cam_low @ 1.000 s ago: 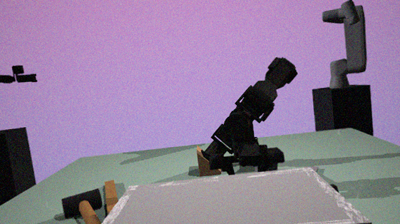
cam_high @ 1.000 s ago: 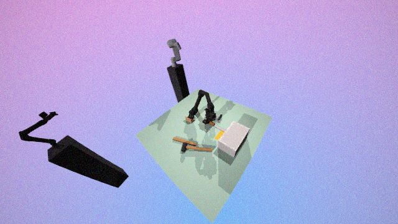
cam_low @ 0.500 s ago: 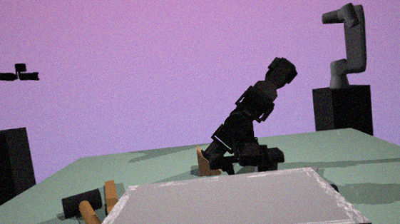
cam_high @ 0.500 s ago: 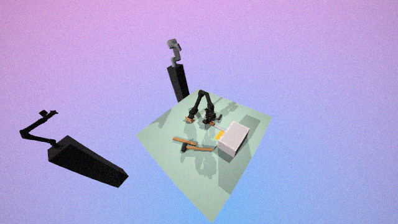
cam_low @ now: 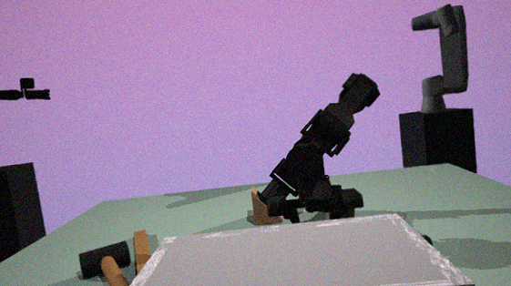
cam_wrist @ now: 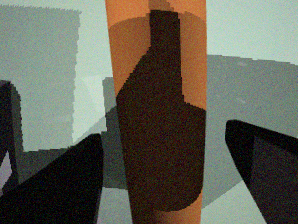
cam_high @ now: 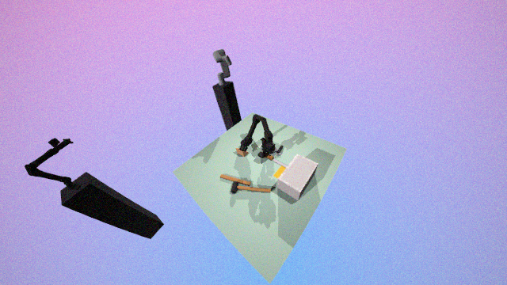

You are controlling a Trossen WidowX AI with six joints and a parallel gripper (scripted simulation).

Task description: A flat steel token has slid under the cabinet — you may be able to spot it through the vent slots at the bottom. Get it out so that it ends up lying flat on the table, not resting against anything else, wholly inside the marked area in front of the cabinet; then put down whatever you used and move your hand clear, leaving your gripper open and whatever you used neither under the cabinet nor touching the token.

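Observation:
The white cabinet (cam_high: 299, 170) (cam_low: 288, 261) stands on the table, with the yellow marked area (cam_high: 280, 172) in front of it. The token is not visible; no vent slots show. A tool with an orange handle (cam_high: 270, 157) (cam_wrist: 160, 75) and a thin grey shaft (cam_high: 280, 162) lies with the shaft pointing toward the cabinet front. Whether its tip is under the cabinet cannot be told. My gripper (cam_high: 270, 153) (cam_wrist: 165, 136) is open, its fingers on either side of the handle, with gaps on both sides in the wrist view. In the exterior view the fingertips are hidden.
A hammer with a black head (cam_high: 234, 188) (cam_low: 104, 260) and a flat wooden stick (cam_high: 235, 180) (cam_low: 141, 250) lie to the side of the marked area. A brown wooden block (cam_high: 241, 152) (cam_low: 261, 210) stands near my arm's base. Two other arms stand on dark pedestals off the table.

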